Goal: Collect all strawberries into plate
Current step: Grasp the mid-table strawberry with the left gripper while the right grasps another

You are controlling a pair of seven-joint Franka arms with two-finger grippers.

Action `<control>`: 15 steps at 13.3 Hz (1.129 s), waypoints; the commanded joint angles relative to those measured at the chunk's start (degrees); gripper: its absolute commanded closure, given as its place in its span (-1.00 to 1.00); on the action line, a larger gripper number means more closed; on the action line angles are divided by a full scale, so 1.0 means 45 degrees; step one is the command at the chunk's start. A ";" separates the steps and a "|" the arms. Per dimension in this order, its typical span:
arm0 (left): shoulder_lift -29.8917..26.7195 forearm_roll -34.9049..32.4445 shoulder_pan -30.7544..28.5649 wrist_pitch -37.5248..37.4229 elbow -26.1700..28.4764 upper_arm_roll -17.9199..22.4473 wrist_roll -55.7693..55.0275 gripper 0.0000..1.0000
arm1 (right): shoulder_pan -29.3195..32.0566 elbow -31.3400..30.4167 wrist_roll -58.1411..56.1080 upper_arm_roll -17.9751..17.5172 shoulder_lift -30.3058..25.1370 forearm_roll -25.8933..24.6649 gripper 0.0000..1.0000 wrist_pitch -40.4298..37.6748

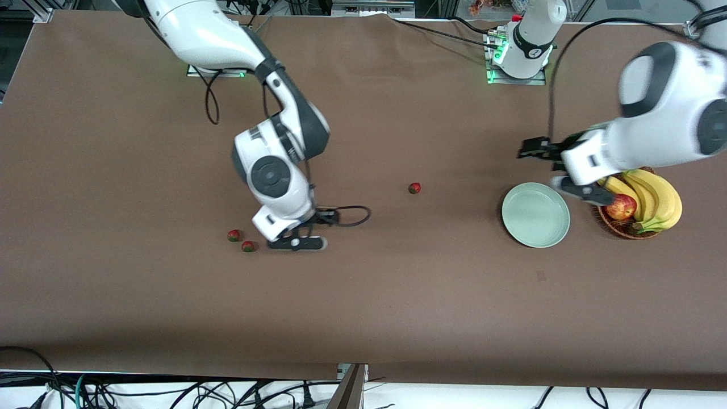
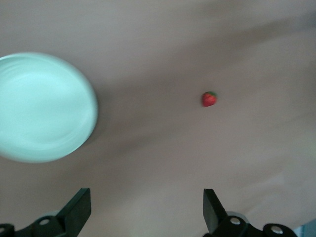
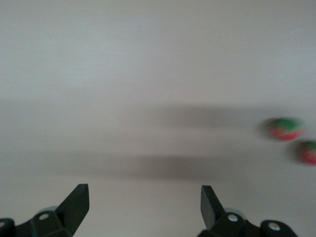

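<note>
Three strawberries (image 1: pixel 414 188) (image 1: pixel 234 235) (image 1: pixel 248 246) on table (image 1: pixel 397 307); one plate (image 1: pixel 535 215), holding none; one wicker basket (image 1: pixel 613 226); one apple (image 1: pixel 621 207); one banana bunch (image 1: pixel 653 199); two arms, two grippers (image 1: pixel 568 170) (image 1: pixel 298 238)

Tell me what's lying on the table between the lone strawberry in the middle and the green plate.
Nothing: in the front view only bare brown table runs from that strawberry to the plate.

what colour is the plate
Pale mint green, plain with no pattern. The plate shows best in the front view.
</note>
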State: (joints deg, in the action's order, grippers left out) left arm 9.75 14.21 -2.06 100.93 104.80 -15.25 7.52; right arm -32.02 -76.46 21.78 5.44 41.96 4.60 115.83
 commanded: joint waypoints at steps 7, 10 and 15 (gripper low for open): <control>0.2948 -0.3152 0.1374 0.8231 0.2490 -0.2548 -0.0863 -1.00 | 0.1607 -0.2795 -0.5248 0.0842 -0.0654 0.1515 -0.97 0.1663; 0.3670 -0.5513 0.1727 0.8995 0.2551 -0.2568 -0.2505 -1.00 | 0.1510 -0.2833 -0.5288 0.0823 -0.0166 0.1576 -0.85 0.2364; 0.5411 -0.7199 0.2332 1.0677 0.2434 -0.2568 -0.4792 -1.00 | 0.1607 -0.2970 -0.6050 0.0842 0.0031 0.1538 -0.72 0.2639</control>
State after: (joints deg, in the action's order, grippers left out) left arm 32.76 -15.74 7.52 147.82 116.84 -26.82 -10.03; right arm -24.97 -88.52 -3.47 9.28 42.98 10.71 127.02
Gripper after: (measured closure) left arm 0.000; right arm 0.115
